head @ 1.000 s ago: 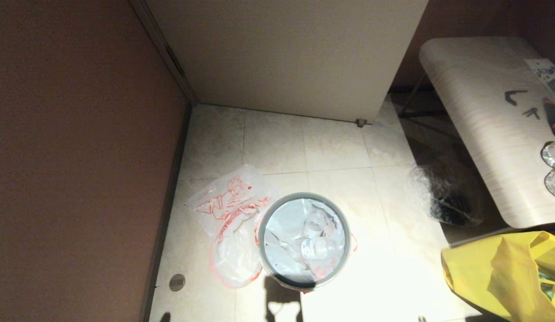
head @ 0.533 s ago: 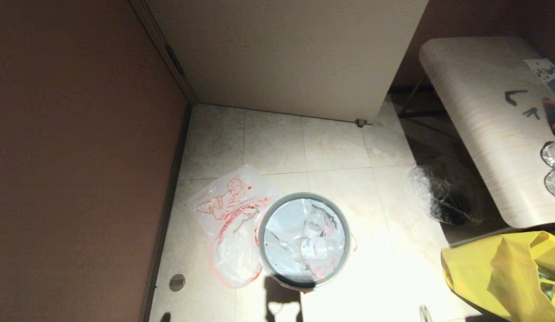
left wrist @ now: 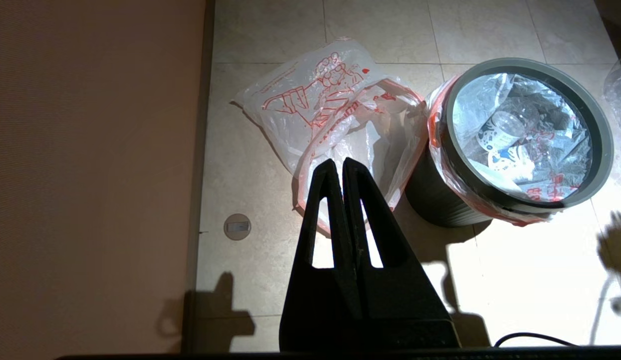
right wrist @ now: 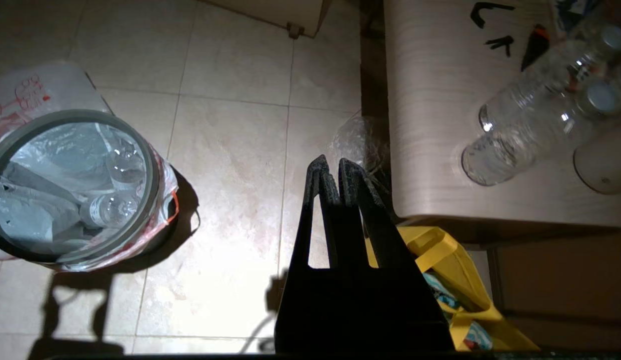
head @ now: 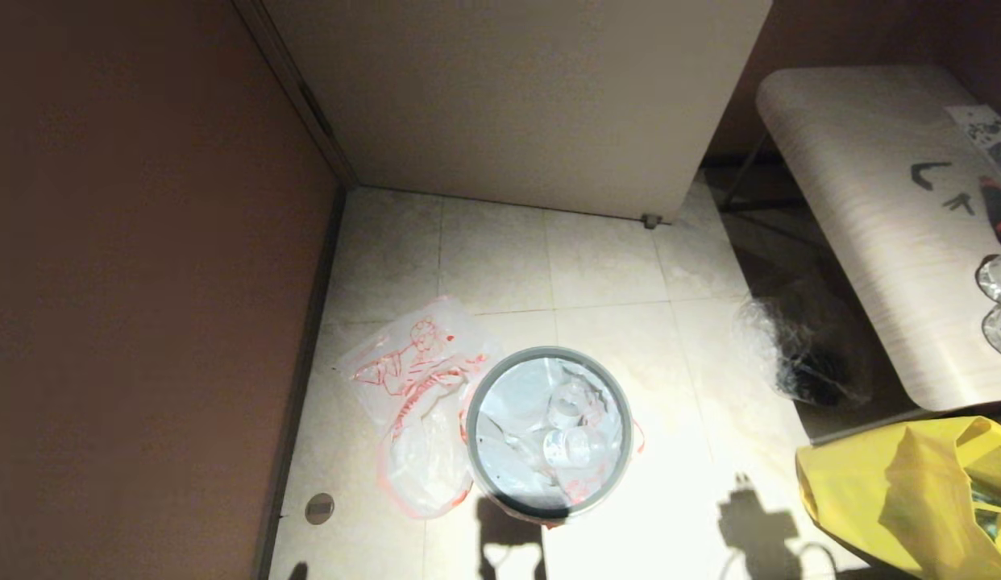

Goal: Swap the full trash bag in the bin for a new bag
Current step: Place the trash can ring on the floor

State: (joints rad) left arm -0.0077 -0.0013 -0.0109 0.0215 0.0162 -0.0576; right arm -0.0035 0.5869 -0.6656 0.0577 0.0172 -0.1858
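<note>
Both claws pinched shut and empty above the floor; bag swap not begun.
Spread the right claw [right wrist: 329, 165], then lift the loose grey ring rim [head: 478, 475] off the small round black bin [left wrist: 430, 200] before pulling the bulging white full trash bag [head: 541, 439]; left claw [left wrist: 335, 167] hovers over the limp new bag [head: 412, 379].

Hard light from the robot's side; pale tiled floor [head: 605, 266] blown out near the small round black bin [head: 549, 435]. Sharp dark shadows fall on the floor's near edge. Brown wall [head: 146, 282] dim. Black fingers [left wrist: 363, 210] silhouetted. Focus crisp.

bins: 1 [head: 549, 432] | white-and-red bags: 2 — full trash bag [head: 541, 427], new bag [head: 412, 387] | yellow bag: 1 [head: 911, 491] | grippers: 2, left gripper [left wrist: 343, 165], right gripper [right wrist: 330, 165]
</note>
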